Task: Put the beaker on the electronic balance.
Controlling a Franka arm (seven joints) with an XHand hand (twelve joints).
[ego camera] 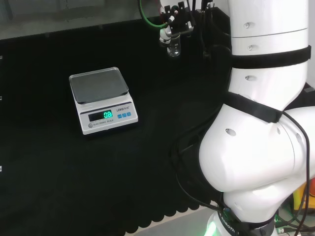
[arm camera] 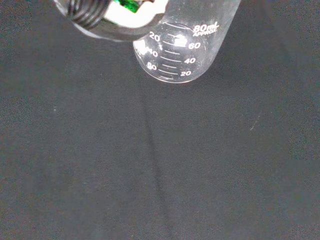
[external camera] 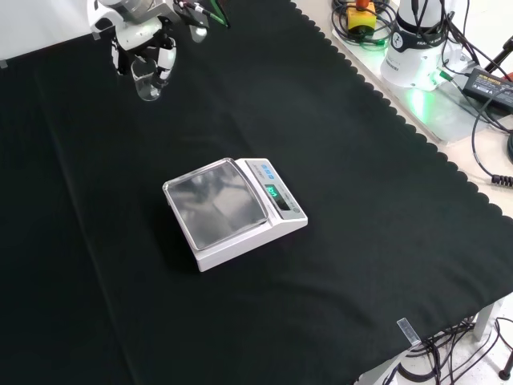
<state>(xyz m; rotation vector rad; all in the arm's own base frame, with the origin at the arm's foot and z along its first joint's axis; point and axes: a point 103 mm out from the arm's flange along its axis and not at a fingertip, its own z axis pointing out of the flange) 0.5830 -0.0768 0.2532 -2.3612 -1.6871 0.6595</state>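
A small clear glass beaker [ego camera: 173, 47] with printed graduation marks hangs in the air, and my hand [ego camera: 174, 22] is shut on it, fingers curled round its upper part. From the front the beaker [external camera: 147, 80] sits between the black and white fingers [external camera: 166, 58] near the top left, above the cloth. The wrist view has the beaker's [arm camera: 182, 45] round base close up over bare black cloth. The white electronic balance [ego camera: 101, 98] with a steel pan and lit green display stands on the cloth, left of and nearer than the hand. In the front view the balance [external camera: 232, 210] lies well below the hand.
Black cloth [external camera: 361, 200] covers the bench, with a scalloped edge at the right in the front view. The arm's base [external camera: 417, 40], cables and a power brick [external camera: 489, 80] lie beyond that edge. The arm's white links [ego camera: 266, 123] stand at the right of the head view.
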